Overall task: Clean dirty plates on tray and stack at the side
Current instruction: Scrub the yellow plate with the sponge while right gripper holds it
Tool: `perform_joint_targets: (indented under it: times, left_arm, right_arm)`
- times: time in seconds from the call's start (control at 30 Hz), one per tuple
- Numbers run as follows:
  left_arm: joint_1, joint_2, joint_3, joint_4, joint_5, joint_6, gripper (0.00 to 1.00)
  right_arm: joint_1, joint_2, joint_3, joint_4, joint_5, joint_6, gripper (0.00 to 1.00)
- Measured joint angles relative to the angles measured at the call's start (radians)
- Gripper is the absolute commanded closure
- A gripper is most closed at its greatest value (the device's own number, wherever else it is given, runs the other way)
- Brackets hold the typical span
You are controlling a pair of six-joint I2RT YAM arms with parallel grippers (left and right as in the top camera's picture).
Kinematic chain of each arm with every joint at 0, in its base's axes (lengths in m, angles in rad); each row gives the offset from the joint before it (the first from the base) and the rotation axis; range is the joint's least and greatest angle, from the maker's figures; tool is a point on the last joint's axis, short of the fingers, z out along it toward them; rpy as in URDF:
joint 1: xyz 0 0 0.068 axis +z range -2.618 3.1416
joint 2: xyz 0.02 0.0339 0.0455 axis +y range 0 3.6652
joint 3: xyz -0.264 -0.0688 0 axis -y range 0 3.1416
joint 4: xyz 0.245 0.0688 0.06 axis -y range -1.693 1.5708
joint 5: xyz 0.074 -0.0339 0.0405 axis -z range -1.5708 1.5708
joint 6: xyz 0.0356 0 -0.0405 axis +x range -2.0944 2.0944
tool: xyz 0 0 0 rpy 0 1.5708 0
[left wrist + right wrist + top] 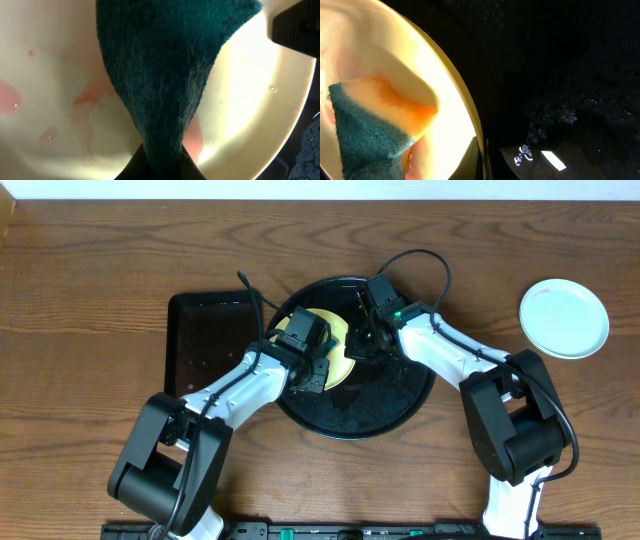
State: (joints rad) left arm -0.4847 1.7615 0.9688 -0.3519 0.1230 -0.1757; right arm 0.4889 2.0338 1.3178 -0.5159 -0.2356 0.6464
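My left hand (305, 345) is pressed together on a dark green scouring sponge with an orange-yellow foam back (165, 75), pinching its narrow end so that its long axis runs out from my fingers and fans wide over the pale yellow round plate (260, 100) directly below. The wet red smears (87, 97) lie on the plate on both sides of the sponge, so I judge the next wipe has to sweep sideways across them, not further along the sponge's length. My right hand (362, 332) is closed on the plate's right rim and seems to be steadying it. That puts it close to the sponge's far end, the one thing a wide stroke could bump. The plate sits inside the large round glossy black tray (385, 410), toward its upper left. Beyond the tray's left edge lies a smaller rectangular black tray (205, 340). Well away on the right of the brown wooden worktop (80, 300), a white round plate (563, 317) rests alone and looks clean. I cannot see a third plate.
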Motion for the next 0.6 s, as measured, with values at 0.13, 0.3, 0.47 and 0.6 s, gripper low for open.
perform_joint_targets:
  times: [0.13, 0.3, 0.47, 0.6]
  left_arm:
    - [0.000, 0.000, -0.001, 0.032, 0.022, 0.031, 0.93]
    - [0.000, 0.000, -0.001, 0.021, 0.040, 0.074, 0.93]
    - [0.000, 0.000, 0.007, -0.040, 0.016, 0.099, 0.93]
    - [-0.005, -0.002, 0.011, -0.063, -0.025, 0.106, 0.93]
  right_arm:
    - [0.000, 0.000, 0.000, 0.000, 0.001, 0.000, 0.99]
    - [0.000, 0.000, 0.000, 0.000, 0.001, 0.000, 0.99]
    - [0.000, 0.000, 0.000, 0.000, 0.000, 0.000, 0.99]
    - [0.000, 0.000, 0.000, 0.000, 0.000, 0.000, 0.99]
